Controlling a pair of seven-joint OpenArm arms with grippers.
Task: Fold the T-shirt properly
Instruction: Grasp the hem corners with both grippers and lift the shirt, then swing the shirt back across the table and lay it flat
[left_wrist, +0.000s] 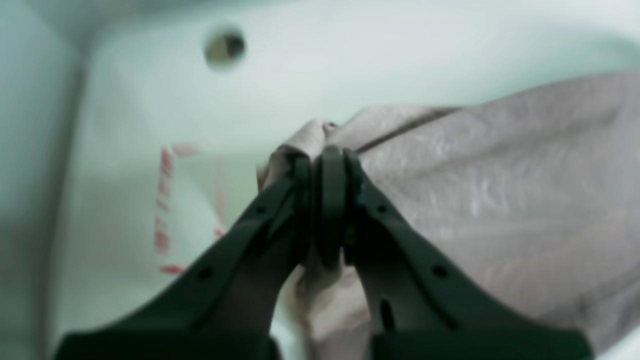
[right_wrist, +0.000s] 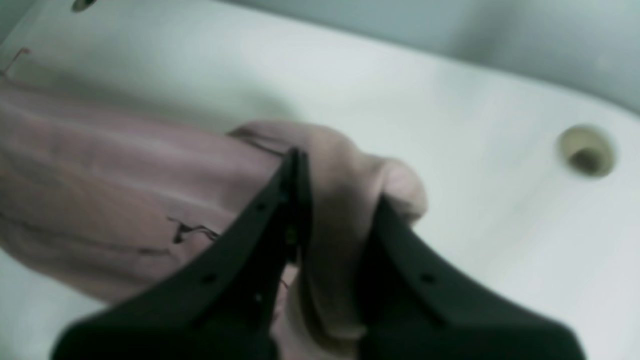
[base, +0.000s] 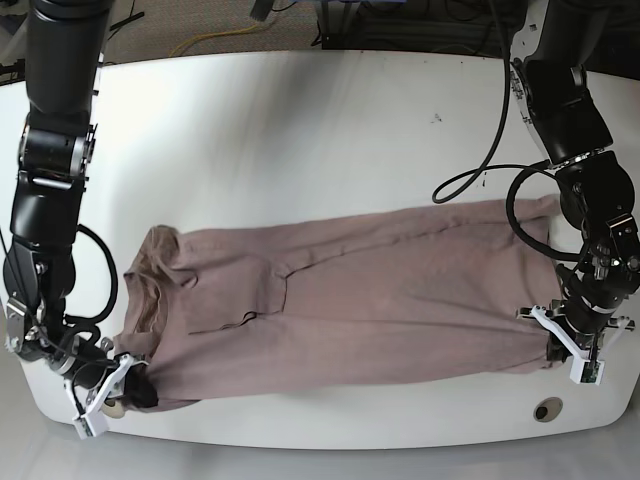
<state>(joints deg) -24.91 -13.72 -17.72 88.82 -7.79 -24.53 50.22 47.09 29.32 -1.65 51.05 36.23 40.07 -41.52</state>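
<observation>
The mauve-brown T-shirt (base: 350, 300) lies as a long band across the near half of the white table (base: 300, 130), collar end at the base view's left. My left gripper (base: 553, 350) is at the shirt's near right corner. In the left wrist view the left gripper (left_wrist: 325, 160) is shut on a bunched corner of the T-shirt (left_wrist: 500, 190). My right gripper (base: 135, 392) is at the near left corner. In the right wrist view the right gripper (right_wrist: 340, 185) is shut on a thick fold of the T-shirt (right_wrist: 125, 165).
A round hole (base: 546, 410) in the table lies near the front right edge, close to my left gripper. It shows as a hole (left_wrist: 225, 46) in the left wrist view too. Red tape marks (left_wrist: 165, 200) are on the tabletop. A black cable (base: 480, 180) loops beside the right-hand arm.
</observation>
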